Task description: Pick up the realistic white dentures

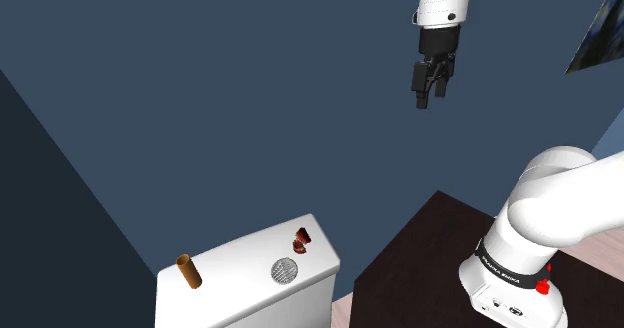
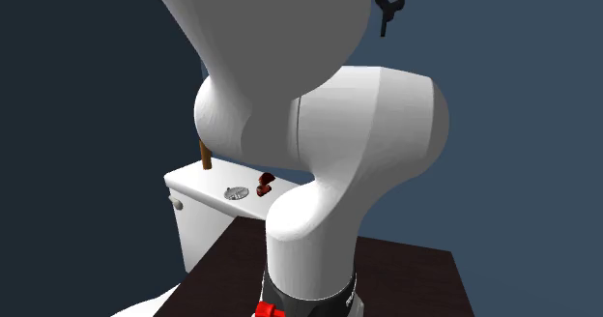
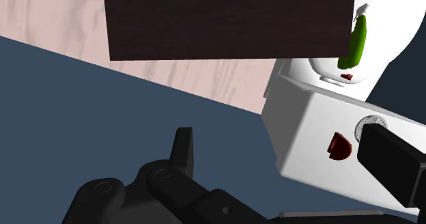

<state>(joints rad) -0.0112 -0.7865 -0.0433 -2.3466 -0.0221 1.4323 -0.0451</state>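
Note:
The dentures (image 1: pixel 301 242) are a small dark red, half-round piece lying near the far edge of a white toilet tank lid (image 1: pixel 240 276). They also lie on that lid (image 2: pixel 203 182) as the dentures (image 2: pixel 264 183) in the second exterior view, and as the dentures (image 3: pixel 338 145) in the wrist view, just inside the right finger (image 3: pixel 392 161). My black gripper (image 1: pixel 433 94) hangs high in the air, well above the tank and toward the shoulder view's right. The gripper (image 3: pixel 287 158) is open, with nothing between its fingers. The gripper (image 2: pixel 389 1) peeks out at the top behind the arm.
A brown cylinder (image 1: pixel 187 271) stands at the lid's left end and a round silver flush button (image 1: pixel 284 270) sits at its middle. The dark wooden stand (image 1: pixel 420 246) is beside the tank. A green object (image 3: pixel 358 42) rests on the toilet bowl. Dark blue walls surround.

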